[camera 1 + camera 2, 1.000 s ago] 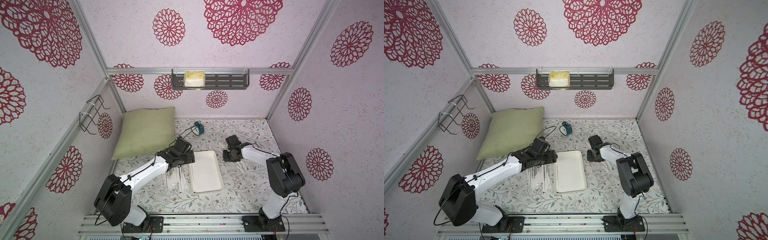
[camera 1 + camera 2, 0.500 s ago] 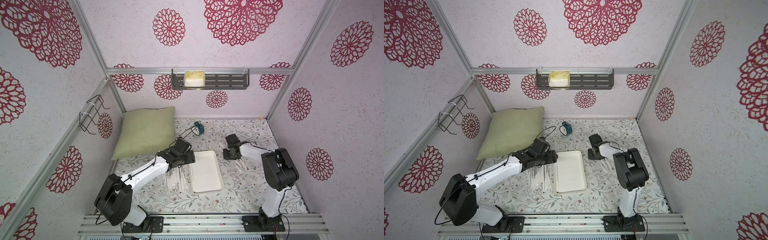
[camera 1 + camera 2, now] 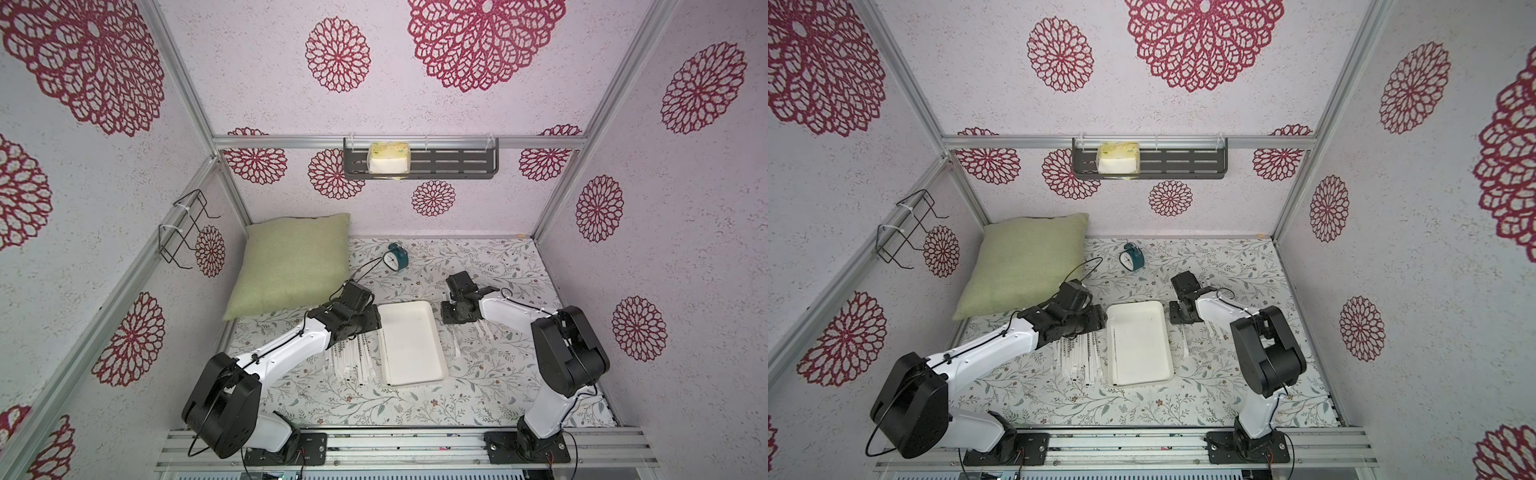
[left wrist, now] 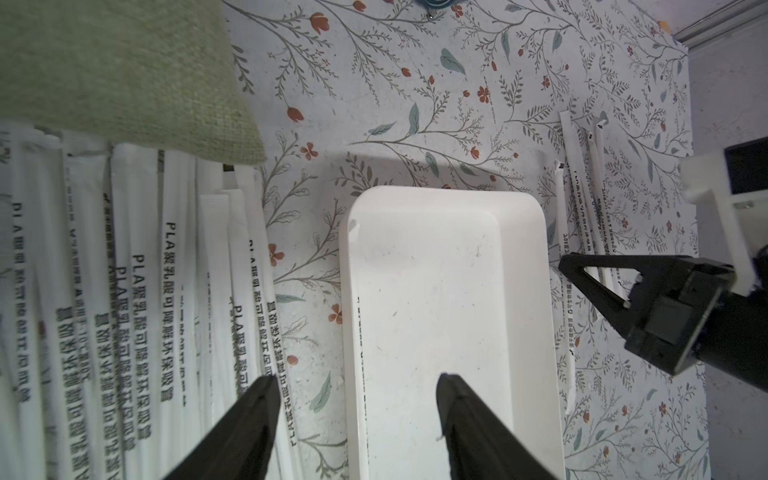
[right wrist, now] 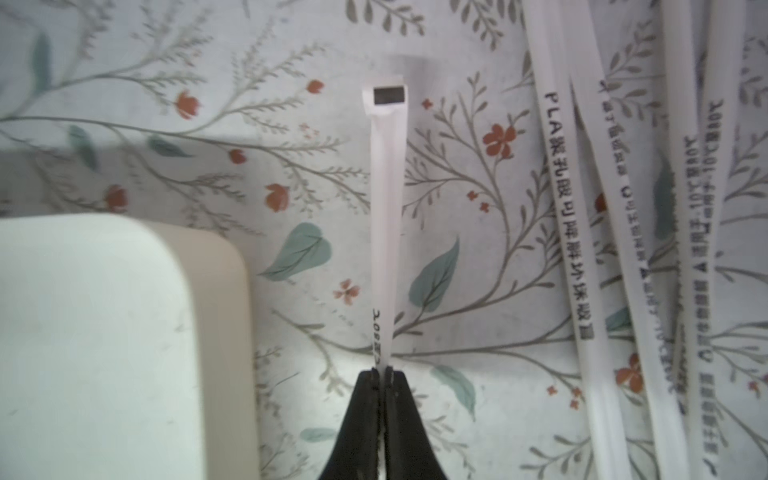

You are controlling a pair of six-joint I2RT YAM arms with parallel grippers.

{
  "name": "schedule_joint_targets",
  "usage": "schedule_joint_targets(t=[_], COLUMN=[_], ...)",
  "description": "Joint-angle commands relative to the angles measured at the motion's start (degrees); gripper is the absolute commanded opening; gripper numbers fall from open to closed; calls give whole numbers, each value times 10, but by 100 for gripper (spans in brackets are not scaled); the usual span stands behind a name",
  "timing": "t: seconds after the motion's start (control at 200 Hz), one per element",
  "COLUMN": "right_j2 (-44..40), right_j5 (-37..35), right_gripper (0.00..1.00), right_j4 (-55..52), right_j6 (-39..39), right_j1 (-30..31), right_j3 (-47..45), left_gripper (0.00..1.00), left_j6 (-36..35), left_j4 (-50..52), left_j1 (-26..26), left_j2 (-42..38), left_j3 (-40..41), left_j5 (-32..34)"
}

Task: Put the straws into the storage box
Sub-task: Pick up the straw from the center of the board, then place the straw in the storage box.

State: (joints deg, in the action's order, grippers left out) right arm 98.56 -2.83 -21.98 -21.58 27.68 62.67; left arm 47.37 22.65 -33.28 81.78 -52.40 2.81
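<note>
The storage box [image 3: 411, 345] [image 3: 1138, 345] is a shallow white tray in the middle of the floral mat. A line of dark print along its left inner wall looks like one straw lying inside. A pile of straws [image 3: 351, 359] [image 4: 124, 291] lies left of it, and a few loose straws [image 5: 569, 216] lie on its right. My right gripper [image 5: 382, 370] [image 3: 446, 320] sits low beside the tray's [image 5: 104, 332] right rim, shut on one straw [image 5: 386, 208] near its middle. My left gripper [image 4: 356, 377] [image 3: 365, 322] is open, one finger over the pile, the other over the tray [image 4: 444, 270].
A green pillow [image 3: 295, 262] leans at the back left, its corner over the pile's far end. A teal alarm clock [image 3: 395, 257] stands behind the tray. A dark slotted shelf [image 3: 419, 162] hangs on the back wall, and a wire rack [image 3: 183, 228] on the left wall.
My right gripper's jaws have closed onto the straw beside the tray. The left gripper has narrowed a little and moved slightly left and down.
</note>
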Motion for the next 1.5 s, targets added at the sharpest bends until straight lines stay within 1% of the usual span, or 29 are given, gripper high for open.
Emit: schedule_joint_targets(t=[0.0, 0.09, 0.12, 0.205, 0.28, 0.335, 0.43, 0.6, 0.931, 1.176, 1.341, 1.491], right_j2=[-62, -78, -83, -82, -70, -55, -17, 25, 60, 70, 73, 71], right_j5=[11, 0, 0, 2, -2, 12, 49, 83, 86, 83, 78, 77], right_gripper=[8, 7, 7, 7, 7, 7, 7, 7, 7, 7, 10, 15], right_j4=[-41, -33, -7, 62, 105, 142, 158, 174, 181, 196, 203, 200], right_j6=[-68, -146, -182, -253, -301, -323, -322, -304, -280, -293, -309, -309], right_j1=[60, 129, 156, 207, 230, 240, 246, 251, 245, 244, 242, 240], right_j3=[40, 49, 40, 16, -4, -24, -28, -37, -26, -29, -28, -28], left_gripper=[66, 65, 64, 62, 62, 61, 60, 60, 60, 60, 61, 61], left_j6=[18, 30, 29, 33, 42, 47, 45, 41, 45, 42, 43, 42], left_j4=[-18, -22, -20, -24, -33, -40, -42, -42, -46, -42, -39, -35], left_j1=[13, 12, 10, 8, 8, 9, 10, 10, 9, 9, 8, 7], left_j2=[-25, -32, -32, -34, -45, -56, -65, -71, -71, -68, -69, -70], left_j3=[20, 32, 33, 43, 55, 64, 71, 79, 86, 82, 82, 80], left_j5=[-5, -3, 1, 1, -2, 0, 1, 0, -6, -5, -1, 3])
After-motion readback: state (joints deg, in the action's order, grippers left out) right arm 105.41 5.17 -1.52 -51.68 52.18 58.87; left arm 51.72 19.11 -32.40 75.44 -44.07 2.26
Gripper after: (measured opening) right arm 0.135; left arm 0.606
